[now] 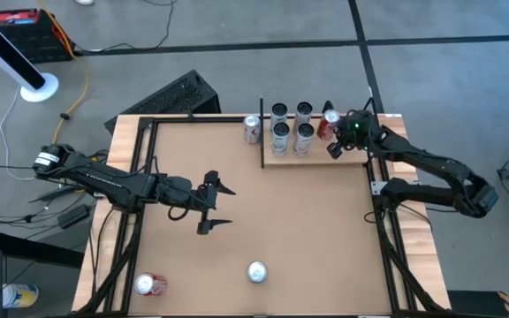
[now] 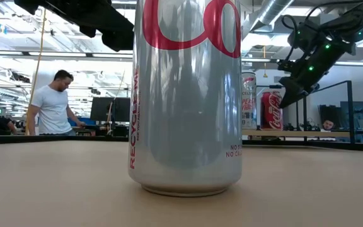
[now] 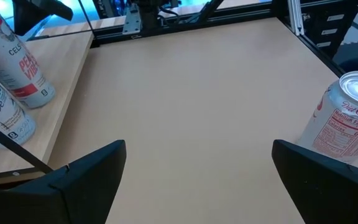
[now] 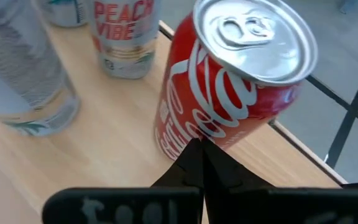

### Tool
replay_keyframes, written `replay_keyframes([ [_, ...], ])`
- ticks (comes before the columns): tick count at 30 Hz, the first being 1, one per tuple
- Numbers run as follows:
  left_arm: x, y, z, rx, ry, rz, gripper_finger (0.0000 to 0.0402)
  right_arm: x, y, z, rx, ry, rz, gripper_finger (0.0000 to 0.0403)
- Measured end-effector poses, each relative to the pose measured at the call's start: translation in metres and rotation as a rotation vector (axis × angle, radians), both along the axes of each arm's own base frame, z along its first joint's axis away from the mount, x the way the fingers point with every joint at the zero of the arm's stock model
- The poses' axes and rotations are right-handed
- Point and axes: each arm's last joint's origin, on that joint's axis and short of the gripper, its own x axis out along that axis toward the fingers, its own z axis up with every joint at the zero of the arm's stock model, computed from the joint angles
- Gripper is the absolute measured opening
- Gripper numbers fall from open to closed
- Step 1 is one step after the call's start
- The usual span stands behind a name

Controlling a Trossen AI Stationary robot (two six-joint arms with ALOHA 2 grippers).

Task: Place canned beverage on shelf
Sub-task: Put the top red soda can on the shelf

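Red cola can [image 4: 229,99] upright on light-wood plank shelf [image 4: 117,155]; right gripper [image 4: 199,163] closed, empty, just beside: retract without tipping. Left gripper [image 3: 197,177] wide open, empty.

Person in white shirt [image 2: 52,107] beyond the table [image 1: 325,221]
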Motion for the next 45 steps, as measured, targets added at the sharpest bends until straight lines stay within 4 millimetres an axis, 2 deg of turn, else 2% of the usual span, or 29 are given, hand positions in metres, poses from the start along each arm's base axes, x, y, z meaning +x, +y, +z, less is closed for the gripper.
replay_keyframes([
  [24,0.0,0.0,0.0,0.009,0.001,-0.004,0.0389,0.001,-0.005,0.003,-0.022,-0.056,0.009,0.0018],
  [31,0.0,0.0,0.0,0.01,0.001,-0.004,0.0389,0.011,-0.016,-0.015,0.03,0.001,0.021,0.0018],
  [35,0.0,0.0,-0.001,0.011,0.006,-0.004,0.0389,0.011,-0.016,-0.021,0.067,0.037,0.022,0.0018],
  [45,0.0,0.0,0.0,0.021,0.003,-0.007,0.0389,0.007,-0.015,-0.013,-0.008,0.05,-0.043,0.0018],
])
